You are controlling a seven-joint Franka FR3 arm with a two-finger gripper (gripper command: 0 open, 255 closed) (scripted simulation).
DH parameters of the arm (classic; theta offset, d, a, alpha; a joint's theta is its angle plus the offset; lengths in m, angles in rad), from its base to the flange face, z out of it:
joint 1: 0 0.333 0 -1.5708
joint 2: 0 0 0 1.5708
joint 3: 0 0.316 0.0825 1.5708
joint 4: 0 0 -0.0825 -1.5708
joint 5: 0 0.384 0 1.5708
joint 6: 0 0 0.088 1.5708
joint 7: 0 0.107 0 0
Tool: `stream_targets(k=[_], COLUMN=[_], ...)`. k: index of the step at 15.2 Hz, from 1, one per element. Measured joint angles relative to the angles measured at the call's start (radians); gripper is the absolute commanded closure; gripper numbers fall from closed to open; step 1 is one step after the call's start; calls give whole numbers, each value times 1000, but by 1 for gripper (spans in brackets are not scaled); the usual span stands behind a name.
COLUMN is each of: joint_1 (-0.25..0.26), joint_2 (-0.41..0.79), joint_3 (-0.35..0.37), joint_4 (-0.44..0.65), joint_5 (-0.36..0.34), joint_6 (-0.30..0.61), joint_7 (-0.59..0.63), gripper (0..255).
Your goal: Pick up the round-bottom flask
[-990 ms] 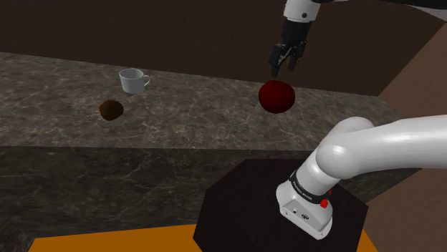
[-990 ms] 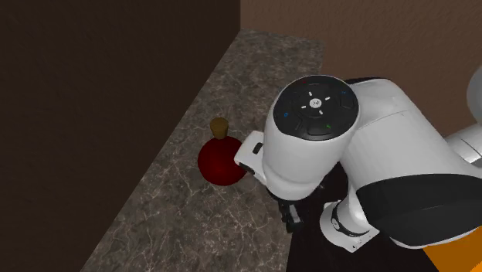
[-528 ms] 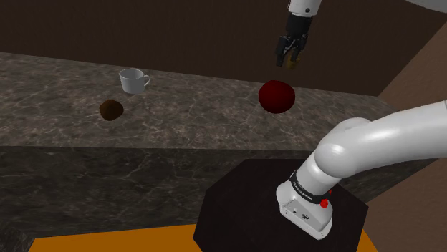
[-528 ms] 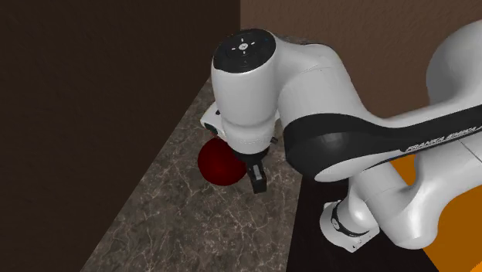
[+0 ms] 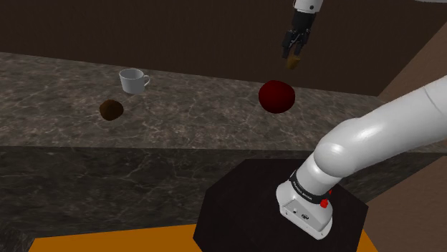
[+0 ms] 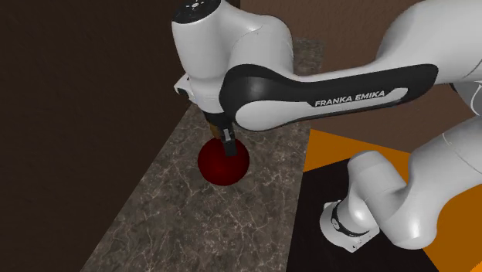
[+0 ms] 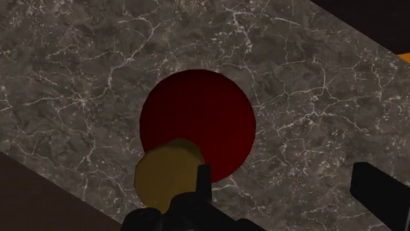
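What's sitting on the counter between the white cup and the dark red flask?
Nothing. The shoulder view shows bare counter between cup and flask; the brown lump sits in front of the cup, to its left.

The arm (image 6: 259, 42) is built of smooth, rounded white shells, and its joints are marked off by dark bands. On one band (image 6: 309, 89) the words FRANKA EMIKA are printed in white. One joint end is closed by a round dark cap (image 6: 197, 8). At the foot (image 5: 304, 211) a black ring (image 5: 309, 187) with small lettering and a red dot (image 5: 324, 203) are seen. The claw (image 5: 292, 51) is all black, with two flat fingers (image 7: 381, 191).
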Motion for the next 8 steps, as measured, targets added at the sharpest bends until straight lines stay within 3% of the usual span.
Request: stream_targets(k=[5, 8], joint_1=[-12, -17], joint_2=[175, 212], joint_3=[-101, -120], joint_4=[170, 186], joint_5=[47, 60], joint_6=[11, 32], joint_7=[-143, -172], gripper=[0, 0])
